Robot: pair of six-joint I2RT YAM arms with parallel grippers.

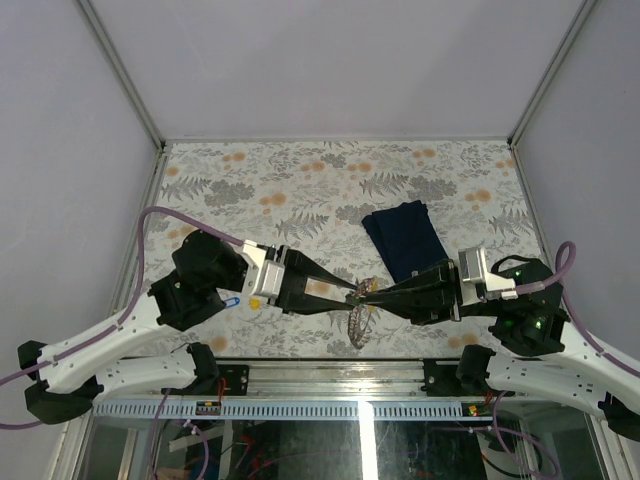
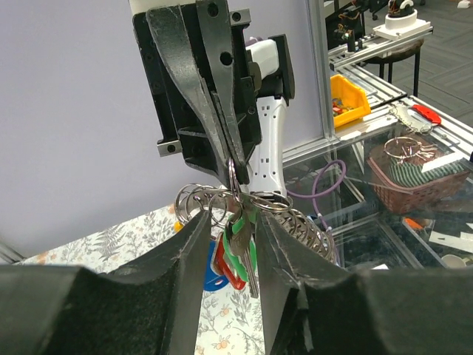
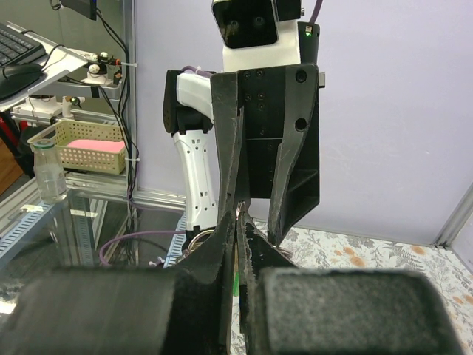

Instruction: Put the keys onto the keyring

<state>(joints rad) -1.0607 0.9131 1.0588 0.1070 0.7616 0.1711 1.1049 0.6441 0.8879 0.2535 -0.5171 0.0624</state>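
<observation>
The keyring (image 1: 360, 325) hangs above the table's near edge, between the two grippers. My right gripper (image 1: 378, 292) is shut on a thin wire loop at its top; in the left wrist view it (image 2: 233, 168) pinches that loop from above. Under it the coiled rim (image 2: 303, 218) curves right. A silver key with a green tag (image 2: 240, 248) hangs there, next to a red tag (image 2: 225, 268) and a blue tag (image 2: 209, 279). My left gripper (image 2: 229, 233) stands open with this bunch in the gap between its fingers. A blue tag (image 1: 232, 298) and a yellow tag (image 1: 255, 300) show beside the left wrist.
A folded navy cloth (image 1: 405, 240) lies on the floral tabletop (image 1: 300, 180) just behind the right gripper. Grey walls close in the left, back and right sides. The metal rail (image 1: 330, 372) runs along the near edge below the keyring.
</observation>
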